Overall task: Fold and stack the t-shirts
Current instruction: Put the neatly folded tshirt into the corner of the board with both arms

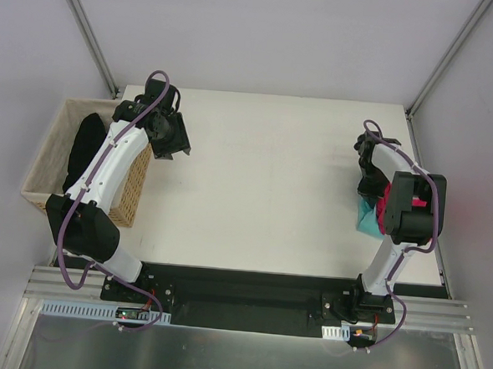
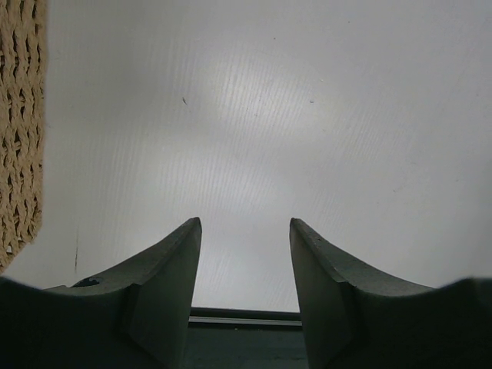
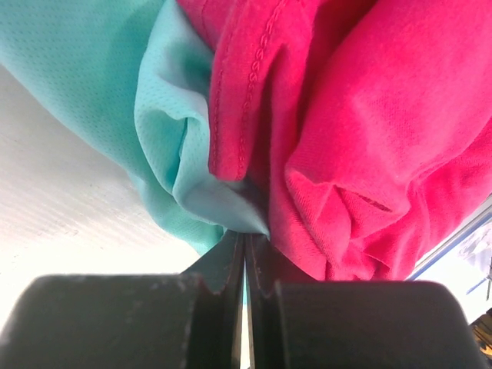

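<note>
Two shirts lie as one bunch at the right gripper (image 1: 368, 192) in the top view. The teal-mint t-shirt (image 1: 363, 218) and the magenta-pink t-shirt (image 1: 383, 208) are crumpled together just under it, at the right edge of the table (image 1: 271, 194) and partly hidden by the arm. The left gripper (image 1: 172, 142) is well apart from them, just beside a wicker basket (image 1: 46, 172) that holds something dark.

From the left wrist, that gripper's jaws are spread with nothing between them; bare table lies ahead and the basket weave is off to its left.

From the right wrist, the fingers (image 3: 223, 261) are pressed together on a fold of teal cloth, with the pink cloth bunched right against it; whether pink is also in the pinch I cannot tell.

My worry is that one pull would drag both shirts out tangled, so neither spreads flat. If only the teal is held, the pink could slide off over the near table edge. A small pinch of soft fabric may also slip
</note>
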Motion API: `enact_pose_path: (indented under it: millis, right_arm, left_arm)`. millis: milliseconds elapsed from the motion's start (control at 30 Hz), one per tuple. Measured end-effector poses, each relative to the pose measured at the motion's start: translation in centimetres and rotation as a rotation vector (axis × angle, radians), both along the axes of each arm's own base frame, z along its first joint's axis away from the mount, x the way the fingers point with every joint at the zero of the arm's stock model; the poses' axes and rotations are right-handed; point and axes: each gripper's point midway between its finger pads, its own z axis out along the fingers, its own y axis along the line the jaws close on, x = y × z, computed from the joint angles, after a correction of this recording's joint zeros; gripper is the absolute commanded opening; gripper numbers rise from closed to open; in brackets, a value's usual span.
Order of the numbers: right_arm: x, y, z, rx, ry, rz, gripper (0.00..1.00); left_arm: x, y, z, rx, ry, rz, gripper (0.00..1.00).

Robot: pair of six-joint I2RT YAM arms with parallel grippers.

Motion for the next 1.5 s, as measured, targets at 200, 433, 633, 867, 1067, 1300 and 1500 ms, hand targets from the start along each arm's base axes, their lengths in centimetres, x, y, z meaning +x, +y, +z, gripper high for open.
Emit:
enact_pose_path:
  millis: [200,433,633,867,1067,1300,1500]
  right_arm:
    - [0.0,-0.1,0.0,-0.003,0.002,0.001,0.01]
    - [-0.1,-0.6,0.3,-0.036,0.022,0.009,0.01]
    - [-0.3,-1.5,0.3,-0.047,0.033,-0.011,0.01]
    - [-0.5,-1.9,0.3,-0.04,0.037,-0.027,0.01]
    - [0.9,-0.6,1.2,-0.031,0.014,0.013,0.11]
    - [3.7,3.9,1.7,-0.003,-0.004,0.128,0.32]
    - [6.6,8.0,3.9,0.019,-0.068,0.22,0.36]
  left_arm:
    - [0.0,0.0,0.0,-0.001,-0.001,0.001,0.49]
    - [0.1,0.0,-0.1,0.0,0.003,0.001,0.5]
    - [0.2,-0.1,-0.7,0.003,0.02,0.002,0.5]
    - [0.2,-0.1,-0.7,0.003,0.021,0.002,0.5]
    - [0.2,-0.1,-0.7,0.003,0.021,0.004,0.5]
    - [0.0,0.0,-1.4,0.003,0.037,0.014,0.5]
    - [0.0,0.0,-1.5,0.003,0.037,0.014,0.5]
